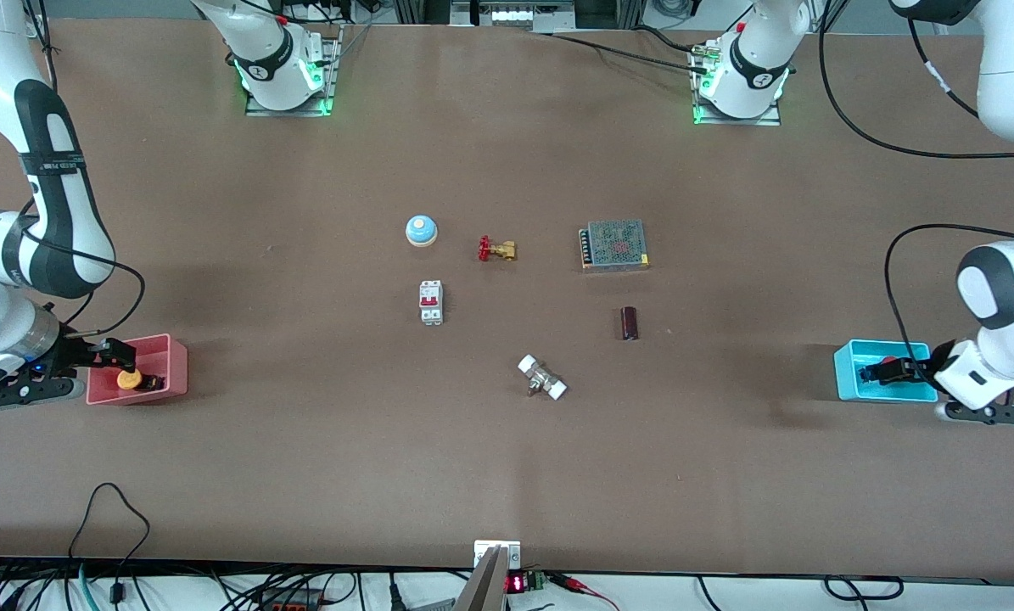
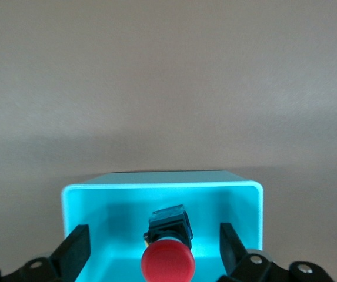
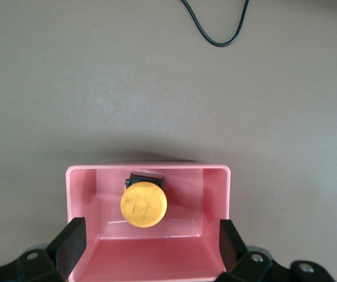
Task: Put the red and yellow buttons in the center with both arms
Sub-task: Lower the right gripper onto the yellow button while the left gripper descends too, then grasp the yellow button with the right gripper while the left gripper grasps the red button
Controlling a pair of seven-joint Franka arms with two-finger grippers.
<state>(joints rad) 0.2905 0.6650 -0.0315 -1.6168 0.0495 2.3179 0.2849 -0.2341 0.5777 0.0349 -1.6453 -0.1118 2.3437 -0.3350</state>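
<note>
While both grippers gape | red button (image 2: 168, 263) in blue tray (image 2: 256, 200) | yellow button (image 3: 143, 204) in pink tray (image 3: 224, 188)

The brown tabletop (image 1: 303, 458) carries a cluster around the white circuit breaker (image 1: 431, 302): the blue dome (image 1: 421, 230) lies farther from the front camera, the red-handled brass valve (image 1: 496, 249) and grey power supply (image 1: 614, 245) farther and toward the left arm's end. Nearer than the breaker lies a white-capped fitting (image 1: 542, 378), with a dark cylinder (image 1: 630, 323) toward the left arm's end. The pink tray (image 1: 172, 370) and blue tray (image 1: 843, 370) sit well apart from the breaker, at the right arm's and left arm's ends.
</note>
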